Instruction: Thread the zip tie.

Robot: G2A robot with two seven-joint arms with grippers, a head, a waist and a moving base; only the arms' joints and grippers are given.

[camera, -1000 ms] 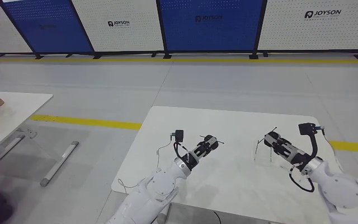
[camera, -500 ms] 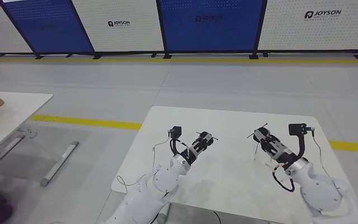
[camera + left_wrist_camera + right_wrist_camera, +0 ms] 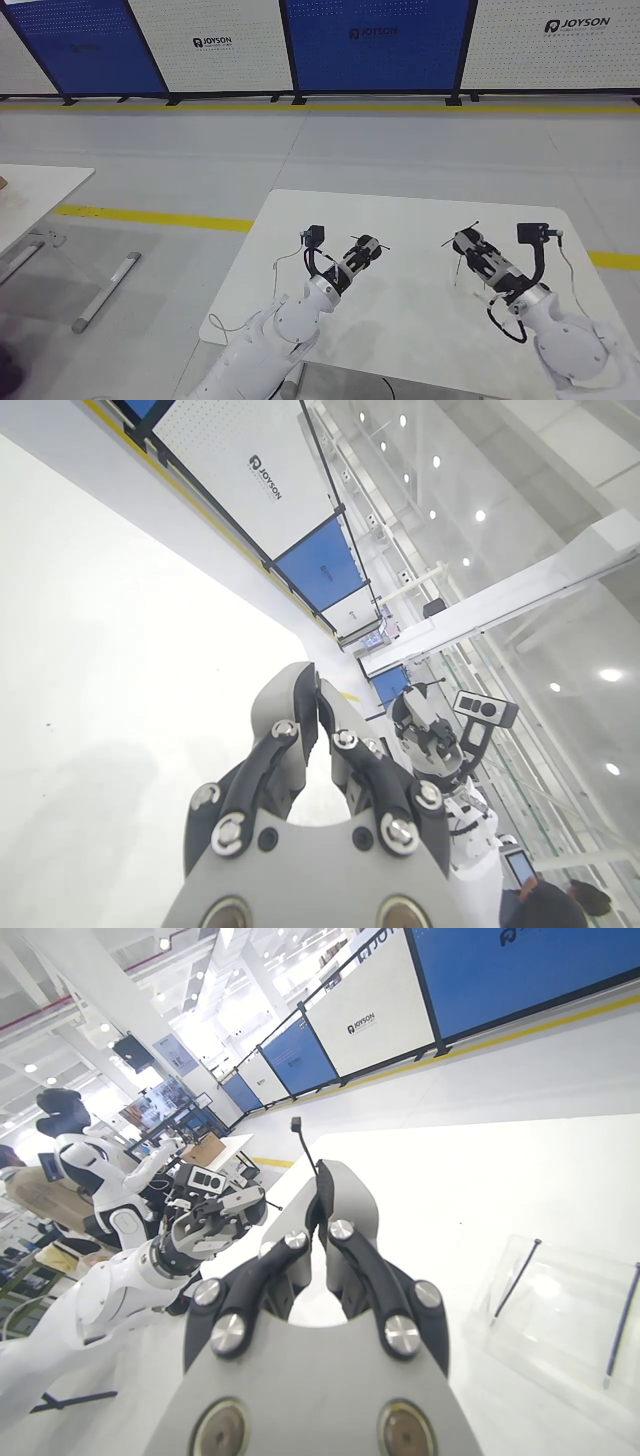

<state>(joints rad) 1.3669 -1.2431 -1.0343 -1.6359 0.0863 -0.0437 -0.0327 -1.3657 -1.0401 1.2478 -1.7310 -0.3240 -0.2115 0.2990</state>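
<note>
- Closest in, the right claw (image 3: 320, 1174) is clenched on the zip tie (image 3: 306, 1146). The tips pinch the black strap and the square head end pokes up past them. In the top view the rest of the strap sticks out to the left of the claw.
- The left claw (image 3: 316, 694) is clamped tight too, pads pressed flat together. From above, a thin black strip (image 3: 384, 248) sticks out on both sides of its tips, so it looks like it's pinching that. Can't make out any detail on it though.
- Both claws are held up off the white tabletop, well apart from each other, each on its own side.
- On the tabletop near the right arm there's a clear tray (image 3: 565, 1290) with two spare ties (image 3: 515, 1280) lying in it, not touching each other.
- Farther out on the grey floor, a yellow line (image 3: 150, 217) runs past the tabletop.
- At the very back there's a row of blue and white partition panels (image 3: 380, 45).
</note>
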